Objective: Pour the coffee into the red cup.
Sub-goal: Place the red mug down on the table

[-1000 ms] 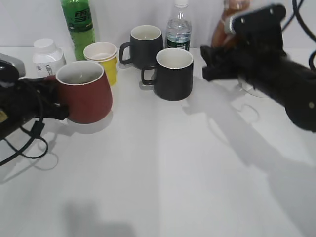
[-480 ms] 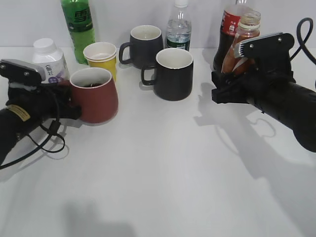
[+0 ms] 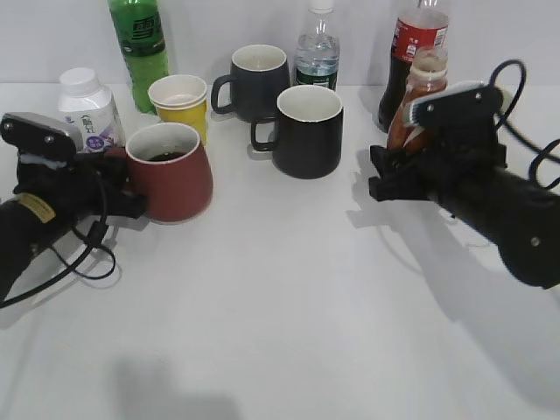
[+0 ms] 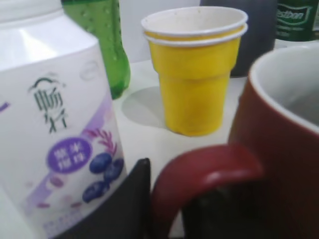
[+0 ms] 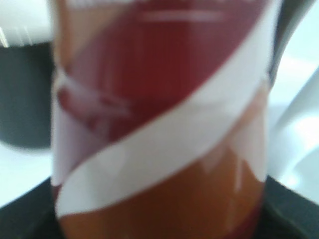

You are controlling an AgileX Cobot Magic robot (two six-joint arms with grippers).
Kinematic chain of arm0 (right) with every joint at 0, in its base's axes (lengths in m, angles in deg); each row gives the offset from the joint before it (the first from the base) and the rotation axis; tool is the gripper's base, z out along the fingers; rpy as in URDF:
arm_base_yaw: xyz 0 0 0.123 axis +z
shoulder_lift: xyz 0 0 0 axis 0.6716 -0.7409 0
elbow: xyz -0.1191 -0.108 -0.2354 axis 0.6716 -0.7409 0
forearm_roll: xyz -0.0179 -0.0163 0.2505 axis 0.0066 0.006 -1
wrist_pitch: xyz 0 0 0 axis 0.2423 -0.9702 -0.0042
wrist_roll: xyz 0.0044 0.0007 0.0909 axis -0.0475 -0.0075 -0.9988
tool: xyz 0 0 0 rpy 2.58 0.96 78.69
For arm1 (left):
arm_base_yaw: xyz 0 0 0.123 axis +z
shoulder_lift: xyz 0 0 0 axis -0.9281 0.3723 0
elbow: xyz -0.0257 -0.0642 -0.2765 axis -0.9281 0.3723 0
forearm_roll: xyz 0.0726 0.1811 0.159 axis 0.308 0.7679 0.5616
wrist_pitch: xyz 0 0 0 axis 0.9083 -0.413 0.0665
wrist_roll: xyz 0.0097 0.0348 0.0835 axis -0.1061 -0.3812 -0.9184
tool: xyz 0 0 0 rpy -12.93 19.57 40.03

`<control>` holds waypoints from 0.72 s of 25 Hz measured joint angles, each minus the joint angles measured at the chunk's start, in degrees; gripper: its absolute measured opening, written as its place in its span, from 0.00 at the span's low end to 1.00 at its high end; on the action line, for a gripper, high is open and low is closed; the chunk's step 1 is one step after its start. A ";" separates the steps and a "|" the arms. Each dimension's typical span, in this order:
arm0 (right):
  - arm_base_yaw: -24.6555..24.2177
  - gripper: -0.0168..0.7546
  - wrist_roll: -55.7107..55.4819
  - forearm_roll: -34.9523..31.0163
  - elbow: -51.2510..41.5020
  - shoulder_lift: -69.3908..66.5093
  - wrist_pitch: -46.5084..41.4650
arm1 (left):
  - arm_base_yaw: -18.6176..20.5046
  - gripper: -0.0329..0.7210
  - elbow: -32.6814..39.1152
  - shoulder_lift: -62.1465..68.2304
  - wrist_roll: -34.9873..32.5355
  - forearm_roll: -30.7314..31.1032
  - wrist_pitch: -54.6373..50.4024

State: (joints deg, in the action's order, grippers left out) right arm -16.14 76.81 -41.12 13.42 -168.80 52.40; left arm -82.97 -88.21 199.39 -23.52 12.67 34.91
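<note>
The red cup (image 3: pixel 178 182) stands on the table at the left with dark coffee (image 3: pixel 165 157) inside. My left gripper (image 3: pixel 122 188) is shut on its loop handle. In the left wrist view the handle (image 4: pixel 209 164) sits between the black jaws (image 4: pixel 169 209), with the cup wall (image 4: pixel 279 149) at the right. My right gripper (image 3: pixel 404 168) is shut on the brown coffee bottle (image 3: pixel 418 96) and holds it upright at the right, just in front of the cola bottle. The bottle (image 5: pixel 159 124) with its white swirl fills the right wrist view and hides most of the jaws.
A yellow paper cup (image 3: pixel 179 101), two black mugs (image 3: pixel 306 131) (image 3: pixel 258 79), a green bottle (image 3: pixel 138 48), a water bottle (image 3: pixel 317 52) and a red-labelled cola bottle (image 3: pixel 411 39) stand along the back. A white yoghurt bottle (image 3: pixel 85 105) stands close behind my left gripper.
The right arm has lowered and the coffee bottle is now held upright by the cola bottle. The left gripper has shifted the red cup slightly right; dark coffee now shows inside.
</note>
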 joint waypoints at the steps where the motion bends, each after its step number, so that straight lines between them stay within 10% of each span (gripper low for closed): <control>1: 0.00 0.67 0.00 0.00 0.00 -1.16 1.05 | 0.00 0.15 0.53 0.00 0.06 0.14 0.42; 13: 0.00 0.67 -9.04 6.30 -0.05 -8.31 8.53 | -0.54 0.49 6.52 -1.24 1.01 0.67 4.29; 18: 0.00 0.86 -9.84 6.32 -0.58 -8.31 8.53 | -0.91 0.51 9.38 -2.61 1.31 0.54 4.66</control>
State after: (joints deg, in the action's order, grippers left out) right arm -16.14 66.98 -34.80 12.84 -177.11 60.93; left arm -83.89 -78.83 196.79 -22.21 13.21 39.57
